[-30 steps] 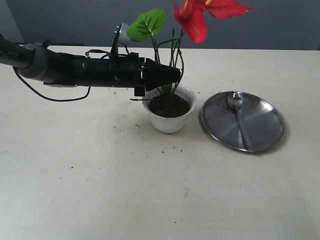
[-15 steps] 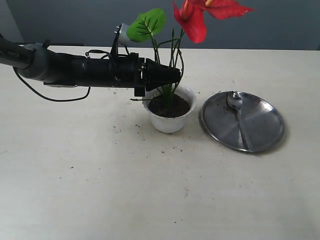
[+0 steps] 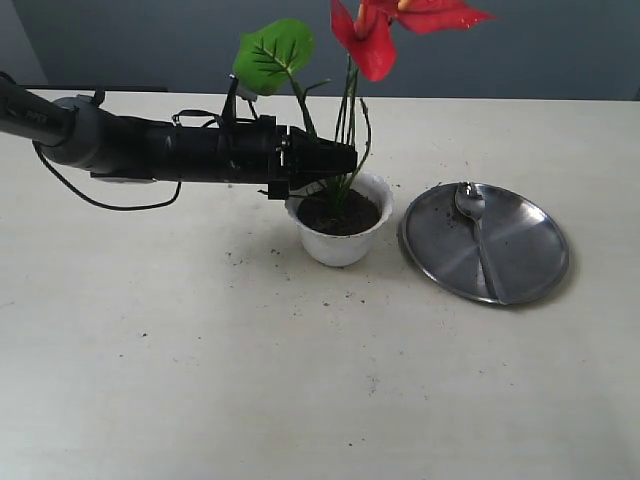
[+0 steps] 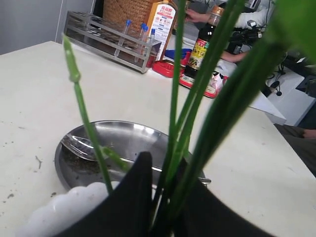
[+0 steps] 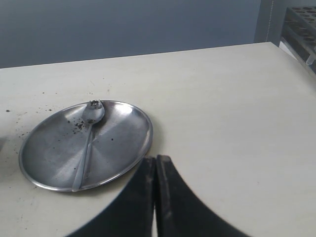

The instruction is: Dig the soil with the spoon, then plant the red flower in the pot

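Observation:
The red flower (image 3: 375, 40) stands with its green stems (image 4: 197, 98) reaching down into the soil (image 3: 340, 212) of the white pot (image 3: 340, 245). My left gripper (image 3: 345, 160) comes in from the left just above the pot's rim and is shut on the stem bundle; its fingers (image 4: 165, 168) pinch the stems over the scalloped pot edge (image 4: 64, 207). The spoon (image 3: 478, 235) lies on the steel plate (image 3: 530, 250) to the right of the pot. My right gripper (image 5: 156, 160) is shut and empty beside the plate (image 5: 123, 133) and spoon (image 5: 88, 138); the exterior view does not show it.
Soil crumbs (image 3: 240, 258) are scattered on the table around the pot and on the plate. In the left wrist view a metal tube rack (image 4: 111, 37), a sauce bottle (image 4: 202, 47) and a red tray (image 4: 170, 66) stand at the table's far side.
The left gripper has moved slightly lower with the stems, so the leaf and red bloom have swung a little to the left. Pot, plate and spoon have not moved.

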Action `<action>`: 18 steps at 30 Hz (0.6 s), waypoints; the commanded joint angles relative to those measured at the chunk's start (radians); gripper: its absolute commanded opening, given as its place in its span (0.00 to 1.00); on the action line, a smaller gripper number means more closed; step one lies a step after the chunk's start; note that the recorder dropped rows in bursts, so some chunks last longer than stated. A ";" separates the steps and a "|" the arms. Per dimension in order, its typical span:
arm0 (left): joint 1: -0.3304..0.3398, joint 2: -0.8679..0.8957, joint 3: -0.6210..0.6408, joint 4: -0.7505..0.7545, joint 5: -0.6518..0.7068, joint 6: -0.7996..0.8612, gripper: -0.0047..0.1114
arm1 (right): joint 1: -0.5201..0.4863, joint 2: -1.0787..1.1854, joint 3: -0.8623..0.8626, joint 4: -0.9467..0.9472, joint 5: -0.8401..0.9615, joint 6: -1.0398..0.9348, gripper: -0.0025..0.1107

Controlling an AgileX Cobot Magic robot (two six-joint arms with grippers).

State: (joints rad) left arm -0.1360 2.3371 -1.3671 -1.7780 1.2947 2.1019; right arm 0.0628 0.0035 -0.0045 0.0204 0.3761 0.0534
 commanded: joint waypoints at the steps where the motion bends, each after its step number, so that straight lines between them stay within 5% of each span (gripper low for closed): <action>1: -0.013 0.082 0.040 0.034 -0.074 0.001 0.04 | 0.004 -0.004 0.004 0.001 -0.010 -0.004 0.02; 18: -0.007 0.059 0.038 0.034 -0.074 -0.038 0.04 | 0.004 -0.004 0.004 0.001 -0.012 -0.004 0.02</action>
State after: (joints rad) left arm -0.1322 2.3394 -1.3671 -1.7780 1.2947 2.0944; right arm 0.0628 0.0035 -0.0045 0.0204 0.3761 0.0534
